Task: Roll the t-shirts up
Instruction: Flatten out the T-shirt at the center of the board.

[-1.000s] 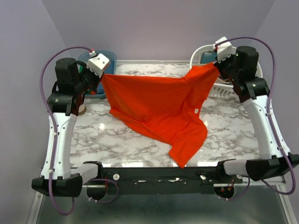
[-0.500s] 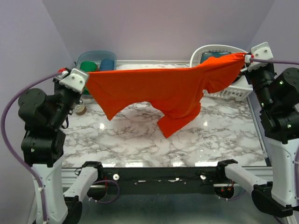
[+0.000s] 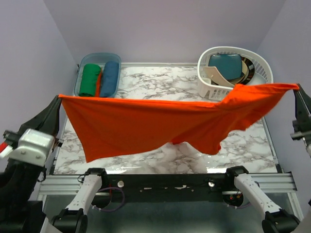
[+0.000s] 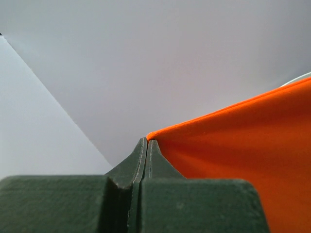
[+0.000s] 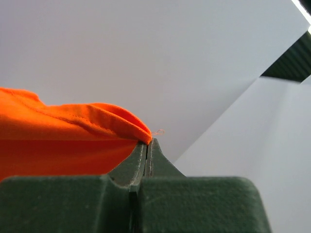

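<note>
At the near edge of the top external view, a black crossbar [image 3: 165, 183] spanned the two arm bases. Above it, the left gripper [image 3: 59, 98] and the right gripper [image 3: 297, 89] stood raised at opposite sides of the marble table [image 3: 160, 80]. The orange-red t-shirt [image 3: 160, 124] was stretched between them in the air. Its upper edge ran nearly taut from one fingertip pair to the other and sat higher in the frame at the right. The body hung below as a broad drape, with its lowest corner at the left. This view did not show whether the hem touched the table. The right gripper appeared there only in part. The left wrist view supplied the grip detail: the left jaws were pressed together with no gap, pinching a pointed corner of the fabric. The right wrist view showed the right jaws likewise closed on a folded, stitched edge, with a loose thread at the tip. Neither wrist view showed the table; both showed plain wall beyond the cloth, and the left one also a bit of the white basket's rim. At the far left of the table, the top view alone showed a clear blue bin [image 3: 79, 73] holding a green fabric roll [image 3: 90, 80] and a blue fabric roll [image 3: 110, 78]. At the far right stood a white laundry basket [image 3: 233, 48] holding a teal plate [image 3: 226, 64] and a beige item [image 3: 216, 77].
</note>
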Robot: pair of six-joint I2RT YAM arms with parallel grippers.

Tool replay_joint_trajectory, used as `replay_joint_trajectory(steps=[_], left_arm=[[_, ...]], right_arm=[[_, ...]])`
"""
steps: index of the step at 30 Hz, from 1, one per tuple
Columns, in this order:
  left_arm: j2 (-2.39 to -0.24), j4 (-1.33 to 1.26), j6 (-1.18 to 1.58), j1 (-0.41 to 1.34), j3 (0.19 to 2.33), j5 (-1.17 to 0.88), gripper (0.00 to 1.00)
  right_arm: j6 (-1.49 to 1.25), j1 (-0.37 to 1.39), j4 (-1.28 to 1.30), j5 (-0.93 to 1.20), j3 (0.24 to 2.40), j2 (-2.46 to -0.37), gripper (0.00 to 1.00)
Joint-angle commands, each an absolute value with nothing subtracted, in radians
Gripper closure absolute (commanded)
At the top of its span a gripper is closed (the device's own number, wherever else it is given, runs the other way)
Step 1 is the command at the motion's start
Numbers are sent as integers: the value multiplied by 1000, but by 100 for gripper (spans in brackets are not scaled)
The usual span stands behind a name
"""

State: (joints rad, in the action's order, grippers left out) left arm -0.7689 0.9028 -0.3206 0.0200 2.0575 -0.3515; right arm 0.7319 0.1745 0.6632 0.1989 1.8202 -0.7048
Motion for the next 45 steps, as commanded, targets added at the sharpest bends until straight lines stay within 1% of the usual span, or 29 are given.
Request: replay_joint_trajectory(steps=[1,2,6,9,12,14,15,16,18,19,21,22,23,24,26,27,28,29,30,31,33,34,36,37,38,39,40,41,45], left_arm=[[-762,921,-250,-58,2183,-480,100],[-761,901,-224,-75,2200,-488,100],[-755,766,-141,-150,2230,-525,100],[-770,680,-66,-213,2227,-580,100],[-799,638,-5,-271,2192,-629,100],[-802,595,-5,-296,2133,-682,100],[-799,583,-5,-320,2056,-704,100],[-798,566,-5,-336,2015,-725,100],[-790,554,-26,-371,1877,-794,100],[-787,561,-59,-377,1832,-807,100],[-795,589,-110,-380,1713,-851,100],[-801,656,-147,-380,1679,-864,100],[-807,679,-197,-380,1639,-871,100],[-810,701,-227,-382,1593,-874,100],[-801,738,-296,-371,1417,-874,100],[-817,739,-311,-353,1303,-847,100],[-833,735,-325,-319,1251,-768,100],[-851,735,-357,-252,1202,-738,100],[-897,723,-409,-205,1105,-692,100],[-929,654,-417,-166,1059,-645,100],[-1010,586,-452,-92,1000,-571,100],[-1114,498,-442,-81,976,-552,100],[-1239,431,-428,-68,994,-512,100],[-1364,401,-423,-64,1053,-490,100],[-1424,391,-417,-64,1089,-470,100],[-1530,388,-414,-64,1132,-436,100],[-1576,385,-411,-64,1210,-417,100],[-1613,382,-410,-66,1242,-408,100],[-1724,359,-416,-66,1348,-345,100]], right_arm=[[839,167,733,301,1923,-661,99],[838,163,733,301,1989,-666,99],[831,149,689,290,2118,-704,100],[827,143,625,276,2167,-729,99],[819,143,580,268,2139,-767,99],[825,144,542,275,2042,-753,99],[830,144,488,281,1981,-738,99],[834,143,459,302,1827,-723,99],[850,144,405,330,1677,-680,99],[853,144,391,354,1552,-669,99],[825,144,361,379,1426,-653,99],[815,144,357,415,1376,-655,100],[805,143,357,440,1273,-660,99],[804,143,348,466,1226,-676,99],[784,144,319,535,1132,-712,99],[782,146,311,560,1071,-769,99],[787,147,308,589,1049,-814,99],[790,161,295,586,1031,-857,99],[792,169,255,578,1000,-902,99],[801,172,233,572,994,-1014,99],[818,189,177,531,1005,-1144,99],[821,192,163,488,1055,-1280,99],[828,201,184,439,1144,-1440,100],[828,204,202,384,1280,-1510,99],[824,204,221,355,1342,-1663,99],[821,206,256,322,1418,-1724,100],[818,204,270,295,1486,-1794,99],[824,204,282,246,1606,-1893,99],[830,207,299,187,1808,-2067,99]])
